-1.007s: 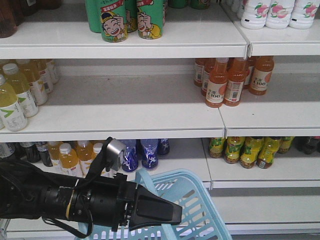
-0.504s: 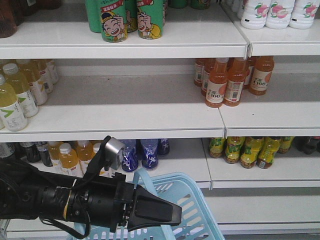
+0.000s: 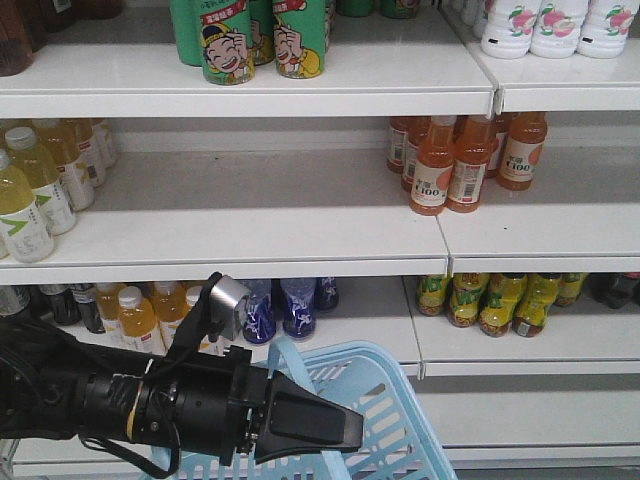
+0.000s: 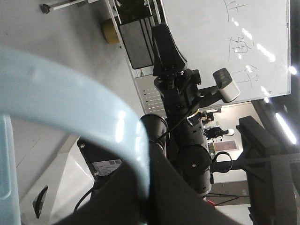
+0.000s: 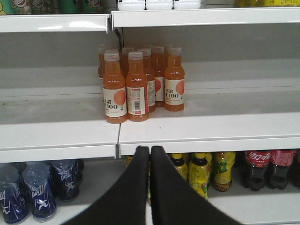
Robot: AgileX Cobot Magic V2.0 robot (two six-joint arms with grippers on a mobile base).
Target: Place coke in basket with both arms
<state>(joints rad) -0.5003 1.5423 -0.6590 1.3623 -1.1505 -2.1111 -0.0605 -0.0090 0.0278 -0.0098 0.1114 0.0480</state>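
Got basket handle (image 4: 70, 105) clamped in left gripper (image 3: 352, 428), right gripper (image 5: 150, 157) pinched shut, empty; guessing coke bottles (image 5: 258, 168) heavyish, slick; better grab mid-body.

On my front feed the light blue slotted plastic shopping basket (image 3: 400, 425) runs off the bottom edge, and the black left arm (image 3: 100, 400) hides its near side. On the left wrist feed its loop handle (image 4: 70, 103) is only a blur. The right wrist feed's edge clips the red-labelled dark cola bottles (image 5: 257, 169).
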